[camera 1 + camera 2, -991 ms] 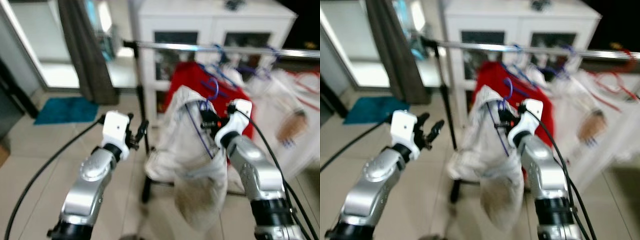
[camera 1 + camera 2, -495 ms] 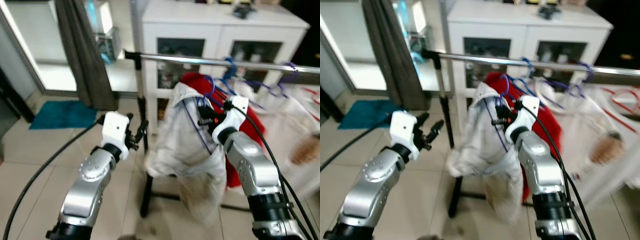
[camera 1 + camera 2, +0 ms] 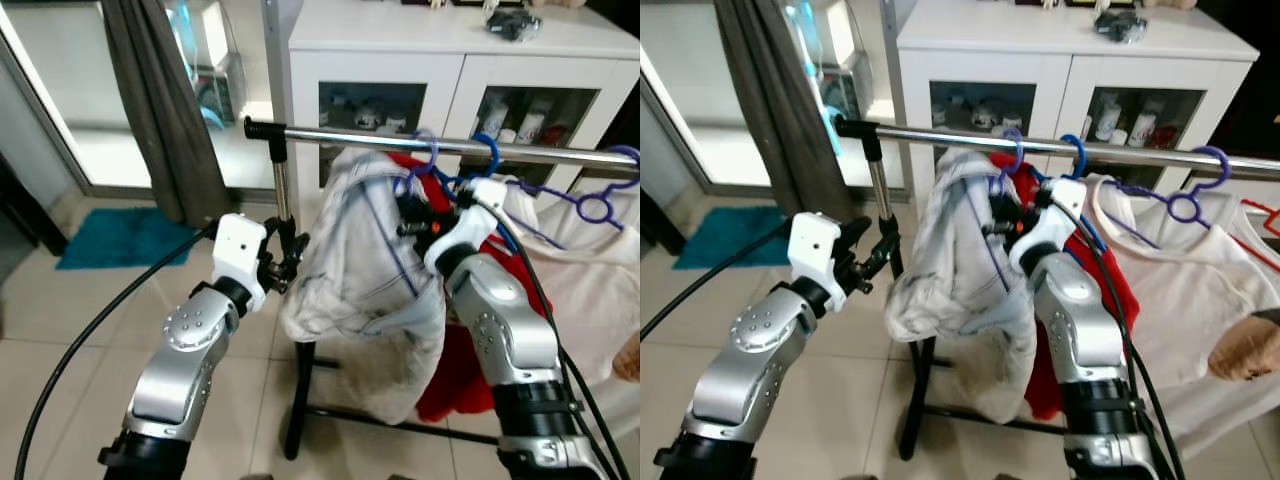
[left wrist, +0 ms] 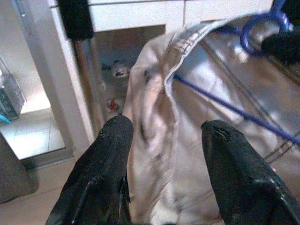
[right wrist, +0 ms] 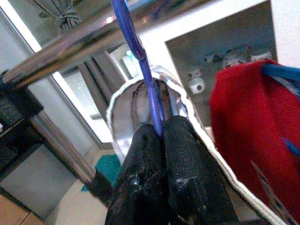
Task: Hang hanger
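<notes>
So the right gripper (image 5: pixel 161 140) has its two black fingers pinched together on the neck of the blue hanger (image 5: pixel 136 56), right below where the wire curves up toward the clothes rail (image 3: pixel 420 141). The hanger carries a pale shirt (image 3: pixel 365 270) that droops down over the rack's near side, and it sits at the left end of the rail, just beside the black end cap and the upright post (image 3: pixel 283 190).

Biggest risk I see: I honestly can't tell from the head views if the hook (image 3: pixel 428 150) is fully over the bar or just resting against it. If those fingers let go while it's only leaning there, the whole thing slides off and the shirt ends up on the tile floor (image 3: pixel 60 330). Second thing, the shirt is bunched heavily toward the left shoulder, so the load looks lopsided and the hanger could tip and slip sideways. It's also close to the rail's end, though the end cap should stop it there.

Left gripper (image 4: pixel 164 136) is hovering with its fingers spread apart, just beside the shirt's left edge and holding nothing, so it could snag the cloth if it drifts in.

Orientation: hook points up at the rail, neck runs roughly vertical, and the hanger's long axis (shoulder to shoulder) seems to lie across the rail, angled left-far to right-near. The red garment (image 3: pixel 470 370) and white shirt (image 3: pixel 585 280) hang to its right.
</notes>
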Available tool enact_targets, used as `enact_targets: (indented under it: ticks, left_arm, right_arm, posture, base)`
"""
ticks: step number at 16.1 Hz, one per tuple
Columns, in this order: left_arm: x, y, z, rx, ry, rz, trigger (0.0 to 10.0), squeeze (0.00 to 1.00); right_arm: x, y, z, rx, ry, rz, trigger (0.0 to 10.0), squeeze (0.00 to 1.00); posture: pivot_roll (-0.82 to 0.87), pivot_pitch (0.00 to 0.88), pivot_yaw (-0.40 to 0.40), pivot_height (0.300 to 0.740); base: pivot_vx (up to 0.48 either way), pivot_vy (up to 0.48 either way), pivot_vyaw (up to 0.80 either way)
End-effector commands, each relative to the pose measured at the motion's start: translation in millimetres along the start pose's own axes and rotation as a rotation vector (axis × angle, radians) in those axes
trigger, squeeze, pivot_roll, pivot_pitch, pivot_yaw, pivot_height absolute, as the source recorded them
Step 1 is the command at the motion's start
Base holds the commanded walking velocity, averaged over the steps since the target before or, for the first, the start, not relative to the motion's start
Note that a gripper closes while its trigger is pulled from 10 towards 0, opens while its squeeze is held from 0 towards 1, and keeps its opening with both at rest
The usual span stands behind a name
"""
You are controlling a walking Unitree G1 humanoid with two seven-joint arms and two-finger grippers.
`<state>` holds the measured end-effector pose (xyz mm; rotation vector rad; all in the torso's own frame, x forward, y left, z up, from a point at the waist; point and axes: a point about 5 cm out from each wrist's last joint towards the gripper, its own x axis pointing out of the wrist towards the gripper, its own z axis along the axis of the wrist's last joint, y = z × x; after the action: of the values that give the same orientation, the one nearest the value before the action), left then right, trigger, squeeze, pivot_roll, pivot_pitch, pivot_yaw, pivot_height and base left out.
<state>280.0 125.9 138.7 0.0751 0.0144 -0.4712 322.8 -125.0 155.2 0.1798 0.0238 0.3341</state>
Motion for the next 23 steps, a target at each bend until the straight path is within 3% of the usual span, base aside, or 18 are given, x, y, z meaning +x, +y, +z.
enact_targets:
  ticks: [1, 6, 9, 14, 17, 21, 22, 23]
  left_arm:
    - [-3.2, 4.2, 2, 0.017, 0.003, -0.004, 10.0, 0.0]
    - [-3.1, 1.6, 18, 0.038, -0.03, -0.054, 10.0, 0.0]
    - [-7.6, 2.9, 22, 0.107, -0.027, -0.085, 10.0, 0.0]
    - [-10.7, 3.3, 26, 0.109, -0.037, -0.089, 10.0, 0.0]
    - [-13.5, -0.4, 29, 0.125, -0.054, -0.118, 10.0, 0.0]
    - [-13.8, 3.7, 29, 0.141, -0.046, -0.104, 10.0, 0.0]
    - [-13.7, 3.6, 30, 0.141, -0.048, -0.103, 10.0, 0.0]
    - [-13.3, 3.1, 31, 0.136, -0.061, -0.099, 10.0, 0.0]
  right_arm:
    - [4.2, 9.2, 23, -0.006, -0.114, 0.032, 10.0, 0.0]
    - [21.4, 9.4, 23, -0.057, -0.056, 0.012, 10.0, 0.0]
    - [42.2, 16.7, 20, -0.062, 0.005, -0.001, 10.0, 0.0]
    - [72.3, 29.7, 22, -0.027, 0.055, -0.01, 10.0, 0.0]
    - [80.3, 32.4, 16, -0.023, 0.094, -0.039, 10.0, 0.0]
    - [77.9, 31.9, -3, -0.016, 0.165, -0.023, 10.0, 0.0]
    - [77.7, 31.2, -3, -0.013, 0.159, -0.024, 10.0, 0.91]
    - [77.6, 30.7, 0, 0.0, 0.128, -0.008, 10.0, 1.0]
  posture:
    - [0.07, 0.0, 0.023, 0.74]
    - [0.09, 0.0, 0.01, 0.74]
    - [0.1, 0.0, 0.0, 0.74]
    - [0.11, 0.0, -0.011, 0.74]
    - [0.13, 0.0, -0.018, 0.74]
    - [0.13, 0.0, -0.018, 0.74]
    - [0.13, 0.0, -0.017, 0.74]
    - [0.13, 0.0, -0.012, 0.74]
  base:
    - [0.0, 0.0, 0.0]
    - [0.0, 0.0, 0.0]
    - [0.0, 0.0, 0.0]
    - [0.0, 0.0, 0.0]
    - [0.0, 0.0, 0.0]
    - [0.0, 0.0, 0.0]
    - [0.0, 0.0, 0.0]
    - [0.0, 0.0, 0.0]
